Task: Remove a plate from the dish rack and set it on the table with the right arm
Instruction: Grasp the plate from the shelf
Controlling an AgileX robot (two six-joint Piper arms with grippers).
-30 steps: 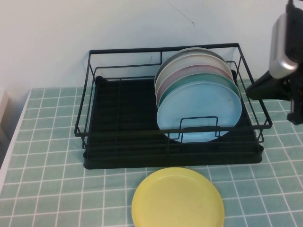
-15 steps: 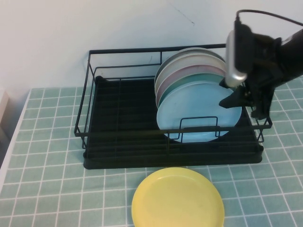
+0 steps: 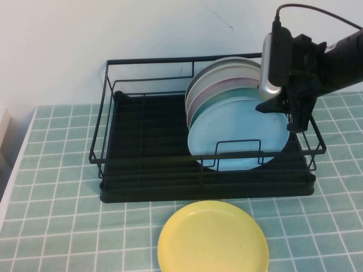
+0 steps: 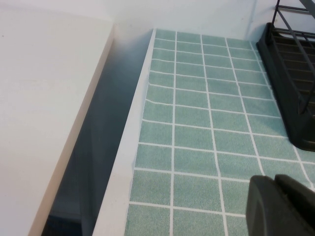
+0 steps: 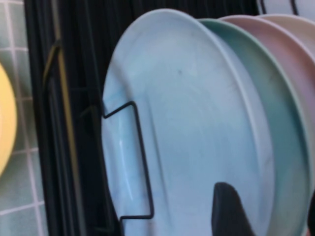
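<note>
High view | right tool (image 3: 283,110) has moved in over the blue plate (image 3: 235,133), open, holding nothing | grab comes next | left tool (image 4: 280,206) parked out of this view, cannot tell

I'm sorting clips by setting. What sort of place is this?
Probably a mock kitchen counter: a tiled table holds a dish rack of upright plates, the blue plate in front. The right gripper hovers at that plate's upper right edge; the left gripper is out of the high view.
</note>
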